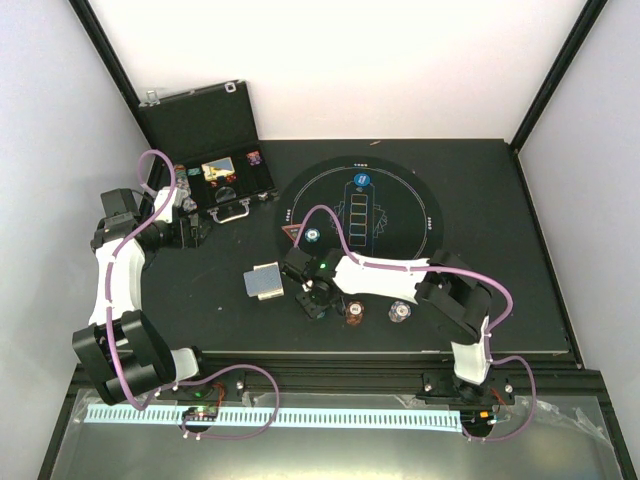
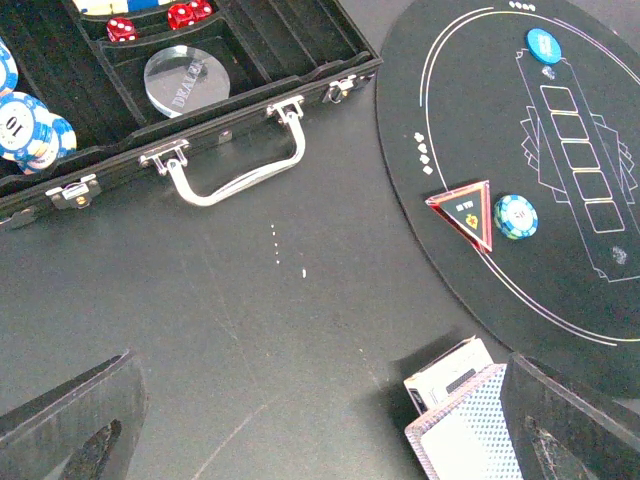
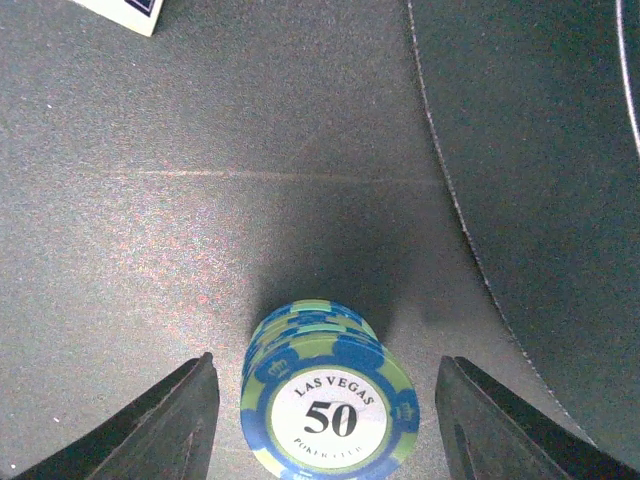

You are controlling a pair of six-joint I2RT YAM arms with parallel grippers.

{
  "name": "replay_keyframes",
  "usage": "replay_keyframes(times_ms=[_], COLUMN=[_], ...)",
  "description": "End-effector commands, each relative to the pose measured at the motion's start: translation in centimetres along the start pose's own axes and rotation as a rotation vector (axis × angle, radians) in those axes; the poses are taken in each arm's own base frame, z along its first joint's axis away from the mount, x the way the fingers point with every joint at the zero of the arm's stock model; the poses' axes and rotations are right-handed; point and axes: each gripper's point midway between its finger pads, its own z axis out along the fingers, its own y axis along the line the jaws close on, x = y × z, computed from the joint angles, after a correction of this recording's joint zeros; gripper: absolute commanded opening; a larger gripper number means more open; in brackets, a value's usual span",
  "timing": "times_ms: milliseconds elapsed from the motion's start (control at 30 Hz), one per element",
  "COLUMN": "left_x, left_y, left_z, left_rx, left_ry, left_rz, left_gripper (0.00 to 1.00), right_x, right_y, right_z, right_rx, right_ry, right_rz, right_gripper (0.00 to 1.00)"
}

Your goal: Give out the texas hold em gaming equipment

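My right gripper is open, low over the table, with one finger on each side of a stack of blue-and-green "50" chips; it is not touching them. In the top view it sits at the mat's near-left edge. A brown chip stack and a grey one stand to its right. The card deck lies to its left. A red triangle marker, a teal chip and a blue disc lie on the mat. My left gripper is open and empty.
The open black case stands at the back left, with its silver handle towards me. It holds "10" chips, a clear dealer button and red dice. A white card box lies by the deck. The round black mat covers the middle.
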Motion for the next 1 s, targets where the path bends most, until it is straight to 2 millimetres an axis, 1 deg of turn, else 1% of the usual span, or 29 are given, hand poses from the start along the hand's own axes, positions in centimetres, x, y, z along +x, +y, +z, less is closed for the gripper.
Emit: replay_keyframes(times_ms=[0,167,267,333,733,867,967], left_x=[-1.6,-1.6,-1.7,-1.7,-1.6,-1.7,-1.7], left_y=[-0.4,-0.5,-0.4,-0.5,-0.6,-0.6,-0.6], left_z=[-1.1,-1.2,-1.2,-1.2,-1.3,-1.4,-1.3], left_rx=[0.001,0.003,-0.002,-0.003,0.003,0.003,0.004], left_ry=[-0.038,-0.036,-0.038,-0.037,-0.037,-0.041,-0.038], left_rz=[0.019,0.023,0.026,0.029,0.028,0.031,0.029], left_gripper=[0.99,0.99,0.99,0.99,0.99,0.99,0.99], right_x=[0.2,0.1,-0.1,-0.3,-0.6,-0.8,-0.8], right_y=[-0.1,-0.1,-0.1,0.0,0.0,0.1,0.1], right_z=[0.8,0.9,0.7,0.4,-0.5,-0.9,-0.8], right_rx=[0.016,0.016,0.016,0.013,0.014,0.011,0.010], right_ry=[0.005,0.001,-0.007,-0.012,-0.026,-0.028,-0.025], right_rz=[0.001,0.000,0.001,0.001,-0.005,-0.008,-0.011], right_gripper=[0.61,0.54,0.48,0.46,0.41,0.42,0.45])
